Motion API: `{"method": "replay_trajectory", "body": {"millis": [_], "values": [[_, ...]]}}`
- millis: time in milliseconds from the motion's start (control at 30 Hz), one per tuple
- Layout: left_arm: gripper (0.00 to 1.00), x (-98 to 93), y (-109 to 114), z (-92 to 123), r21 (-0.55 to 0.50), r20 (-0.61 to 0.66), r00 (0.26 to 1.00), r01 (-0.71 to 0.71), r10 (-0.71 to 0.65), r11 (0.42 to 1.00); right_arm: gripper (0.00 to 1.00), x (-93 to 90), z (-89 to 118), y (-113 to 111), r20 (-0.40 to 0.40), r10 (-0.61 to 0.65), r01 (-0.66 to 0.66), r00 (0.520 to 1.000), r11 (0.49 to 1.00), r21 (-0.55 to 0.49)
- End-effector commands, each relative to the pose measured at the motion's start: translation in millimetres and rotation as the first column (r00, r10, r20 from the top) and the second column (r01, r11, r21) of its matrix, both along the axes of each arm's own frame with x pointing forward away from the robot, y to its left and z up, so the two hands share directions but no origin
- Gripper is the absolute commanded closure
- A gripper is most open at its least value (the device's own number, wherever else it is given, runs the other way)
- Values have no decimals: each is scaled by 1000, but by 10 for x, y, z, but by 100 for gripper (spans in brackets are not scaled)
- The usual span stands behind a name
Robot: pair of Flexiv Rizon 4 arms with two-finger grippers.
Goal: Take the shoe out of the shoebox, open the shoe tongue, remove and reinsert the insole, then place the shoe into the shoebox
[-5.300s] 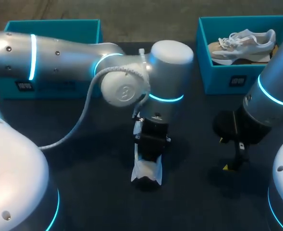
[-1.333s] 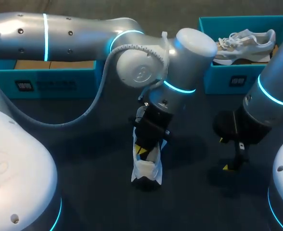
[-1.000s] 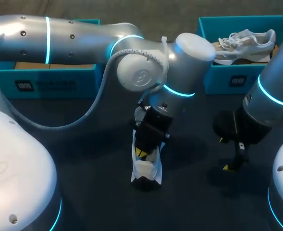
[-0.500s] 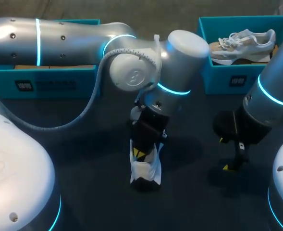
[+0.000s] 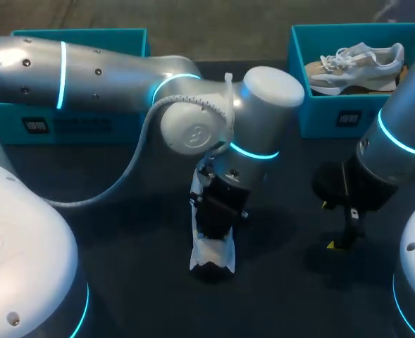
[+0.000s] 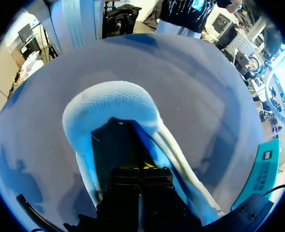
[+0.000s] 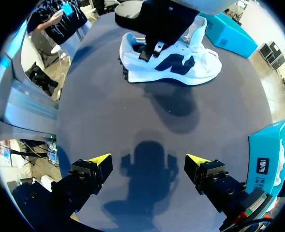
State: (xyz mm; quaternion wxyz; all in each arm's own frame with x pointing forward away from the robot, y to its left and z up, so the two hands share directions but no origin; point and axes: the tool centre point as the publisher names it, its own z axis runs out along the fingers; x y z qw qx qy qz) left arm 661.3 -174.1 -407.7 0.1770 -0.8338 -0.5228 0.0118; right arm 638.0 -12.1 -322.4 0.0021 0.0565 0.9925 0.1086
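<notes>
Lowered again since a second ago, the left gripper point(image 5: 218, 215) has sunk back into the shoe's opening, so its yellow tips no longer show from above, and the shoe has slid a touch to the left. The right arm has not moved.

Farthest left, the open teal cardboard shoebox point(image 5: 94, 127) sits at the back of the dark table point(image 5: 122, 232), mostly behind the left arm.

Next comes the white mesh sneaker with dark side markings point(image 5: 211, 252), upright on its sole near the table's middle, well apart from both boxes. In the left wrist view the fingers stand pressed together inside the sneaker point(image 6: 111, 104), down near the dark footbed, with the heel collar ahead of them. Whether the thin insole is pinched between them I cannot tell.

I judge the sneaker light, its mesh upper soft and yielding, its sole and heel stiffer. The heel collar or a sidewall looks the safest hold. The insole is likely floppy foam, best taken by its heel edge.

Further right, the right gripper point(image 7: 147, 162) hangs over bare table, jaws wide apart and holding nothing, with the sneaker point(image 7: 173, 58) well ahead of it.

Farthest right, a second teal shoebox point(image 5: 334, 116) holds a grey and white sneaker point(image 5: 355, 63).
</notes>
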Motion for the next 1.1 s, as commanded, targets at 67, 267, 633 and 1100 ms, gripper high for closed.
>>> {"method": "replay_trajectory", "body": {"millis": [67,267,633,1100], "values": [[100,20,83,91,-48,23,1000,-18,19,999,0,-18,-1,-3,3,-1,1,1000,1000,1],[100,101,53,295,-64,119,992,-23,31,998,0,-18,-1,-3,3,-1,1,1000,1000,1],[100,434,-82,308,27,250,967,-56,48,998,0,-18,-1,-3,3,-1,1,1000,1000,1],[100,669,-167,590,163,278,961,-56,9,985,0,-18,-1,-3,3,-1,1,1000,1000,1]]}}
